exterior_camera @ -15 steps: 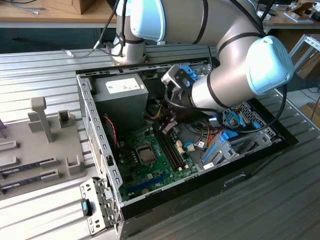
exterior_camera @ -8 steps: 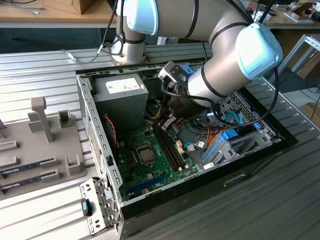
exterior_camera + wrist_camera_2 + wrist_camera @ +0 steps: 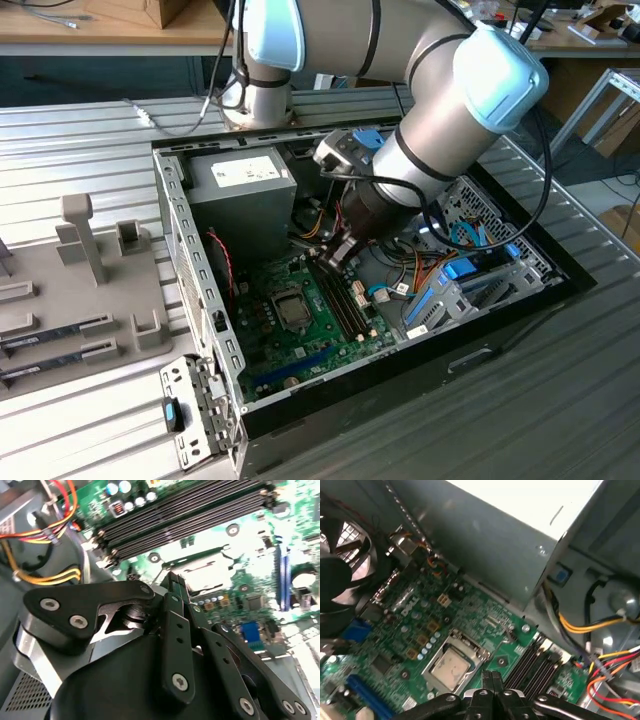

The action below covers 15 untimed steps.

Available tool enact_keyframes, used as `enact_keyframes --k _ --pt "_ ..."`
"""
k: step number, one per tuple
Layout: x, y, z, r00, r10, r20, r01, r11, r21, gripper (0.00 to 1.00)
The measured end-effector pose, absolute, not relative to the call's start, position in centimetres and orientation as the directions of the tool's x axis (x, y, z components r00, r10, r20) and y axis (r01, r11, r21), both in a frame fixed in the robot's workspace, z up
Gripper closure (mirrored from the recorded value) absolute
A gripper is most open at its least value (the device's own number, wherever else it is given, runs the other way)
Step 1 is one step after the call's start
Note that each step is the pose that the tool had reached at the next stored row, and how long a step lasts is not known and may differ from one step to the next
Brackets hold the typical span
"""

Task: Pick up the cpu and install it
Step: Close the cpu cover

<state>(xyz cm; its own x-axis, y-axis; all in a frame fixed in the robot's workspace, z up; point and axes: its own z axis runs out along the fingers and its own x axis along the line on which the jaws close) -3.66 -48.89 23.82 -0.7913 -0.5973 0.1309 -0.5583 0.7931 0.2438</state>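
You have the black two-finger gripper (image 3: 335,252) hanging inside the open black computer case (image 3: 520,300), mid-frame in the exterior view, just above the green motherboard (image 3: 300,345). In the first wrist view its fingertips (image 3: 492,680) sit pressed together at the bottom centre with nothing between them, so the claw is fully closed and empty.

The cpu (image 3: 450,668), a small flat square chip with a silver-grey top plate, lies inside the dark metal socket frame (image 3: 456,664) just left of centre in the lower half of that frame, off to the side of the fingertips and not touching them. It looks flat and square in its seat, so you can judge the placing step as done.

The frame appears open around the chip, though you cannot tell whether any lid or lever is latched. The black memory slots (image 3: 185,517) run beside the socket, so any pressing there would call for a careful, light, straight-down touch.
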Motion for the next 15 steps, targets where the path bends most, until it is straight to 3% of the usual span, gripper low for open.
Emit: enact_keyframes --k 6,11,15 --pt "-3.66 -48.89 23.83 -0.792 -0.595 0.138 -0.558 0.796 0.235 0.89" --pt "-3.84 -48.89 23.8 -0.804 -0.595 0.018 -0.587 0.798 0.137 0.89" --pt "-3.87 -48.89 23.79 -0.804 -0.595 0.003 -0.59 0.798 0.126 0.89"
